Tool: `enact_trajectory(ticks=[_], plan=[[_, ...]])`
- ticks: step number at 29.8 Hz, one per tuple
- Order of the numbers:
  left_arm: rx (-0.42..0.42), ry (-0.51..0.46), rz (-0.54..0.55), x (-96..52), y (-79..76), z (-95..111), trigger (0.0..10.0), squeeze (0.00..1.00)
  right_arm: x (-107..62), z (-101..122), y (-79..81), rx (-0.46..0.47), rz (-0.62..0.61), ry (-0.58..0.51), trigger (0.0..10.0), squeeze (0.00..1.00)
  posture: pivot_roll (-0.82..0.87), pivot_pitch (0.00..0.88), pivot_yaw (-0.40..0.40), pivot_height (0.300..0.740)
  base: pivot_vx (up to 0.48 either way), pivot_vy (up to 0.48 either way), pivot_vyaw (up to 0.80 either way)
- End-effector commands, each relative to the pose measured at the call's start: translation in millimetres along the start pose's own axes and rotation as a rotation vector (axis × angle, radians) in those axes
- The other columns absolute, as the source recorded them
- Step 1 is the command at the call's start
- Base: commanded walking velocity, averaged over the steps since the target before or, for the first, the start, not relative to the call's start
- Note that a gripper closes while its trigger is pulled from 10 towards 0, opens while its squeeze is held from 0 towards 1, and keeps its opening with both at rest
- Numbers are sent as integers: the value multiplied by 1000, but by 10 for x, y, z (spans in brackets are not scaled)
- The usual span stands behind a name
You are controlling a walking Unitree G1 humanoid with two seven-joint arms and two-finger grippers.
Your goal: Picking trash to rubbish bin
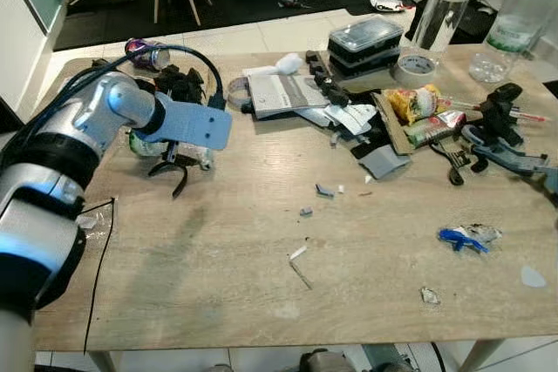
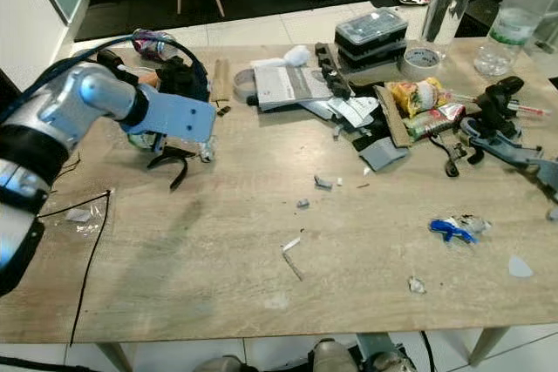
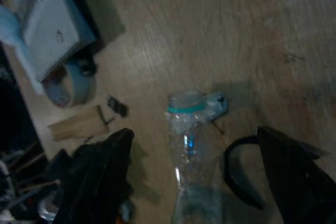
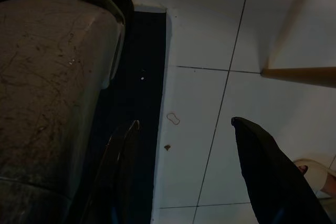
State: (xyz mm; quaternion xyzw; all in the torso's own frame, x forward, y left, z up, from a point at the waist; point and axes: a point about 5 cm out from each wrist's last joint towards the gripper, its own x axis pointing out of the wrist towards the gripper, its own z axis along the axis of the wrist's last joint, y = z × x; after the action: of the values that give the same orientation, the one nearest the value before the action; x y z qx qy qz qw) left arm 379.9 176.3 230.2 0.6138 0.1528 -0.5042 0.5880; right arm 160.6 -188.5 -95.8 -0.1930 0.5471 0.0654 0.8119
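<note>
A crushed clear plastic bottle [image 3: 186,140] with a teal neck ring lies on the wooden table [image 1: 218,267] near its left side. My left gripper [image 1: 172,173] hovers just over it, open. In the left wrist view its black fingers [image 3: 100,171] stand wide apart on either side of the bottle's neck without touching it. My right gripper [image 4: 191,177] hangs open over a tiled floor [image 4: 210,103], nothing between its fingers. More trash lies on the table: a blue wrapper [image 1: 462,238], snack packets [image 1: 418,102] and small scraps [image 1: 324,190].
A purple can [image 1: 146,54] lies behind my left arm. A booklet [image 1: 283,93], black containers [image 1: 366,41], a tape roll [image 1: 415,65], tall bottles [image 1: 445,2] and a black tool [image 1: 497,128] crowd the far and right side. A grey bulky object [image 4: 47,93] is beside the right gripper.
</note>
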Motion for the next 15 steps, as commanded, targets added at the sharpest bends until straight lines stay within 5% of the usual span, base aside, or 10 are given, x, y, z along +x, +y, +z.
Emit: enact_trajectory(ticks=[1, 3, 15], plan=[[-42, 0, -49, 22, 7, 9, 10000, 0, -5, -27, 209, 15, 63, 14, 10000, 0, -15, 65, 104, 740, 0, 0, 0], [-134, -40, -71, 39, 31, 20, 10000, 0, -5, -22, 217, 17, 65, 15, 10000, 0, -14, 67, 109, 740, 0, 0, 0], [-210, 7, 16, 120, 127, 25, 10000, 0, -7, -13, 250, 36, 68, 18, 10000, 0, -26, 78, 137, 740, 0, 0, 0]])
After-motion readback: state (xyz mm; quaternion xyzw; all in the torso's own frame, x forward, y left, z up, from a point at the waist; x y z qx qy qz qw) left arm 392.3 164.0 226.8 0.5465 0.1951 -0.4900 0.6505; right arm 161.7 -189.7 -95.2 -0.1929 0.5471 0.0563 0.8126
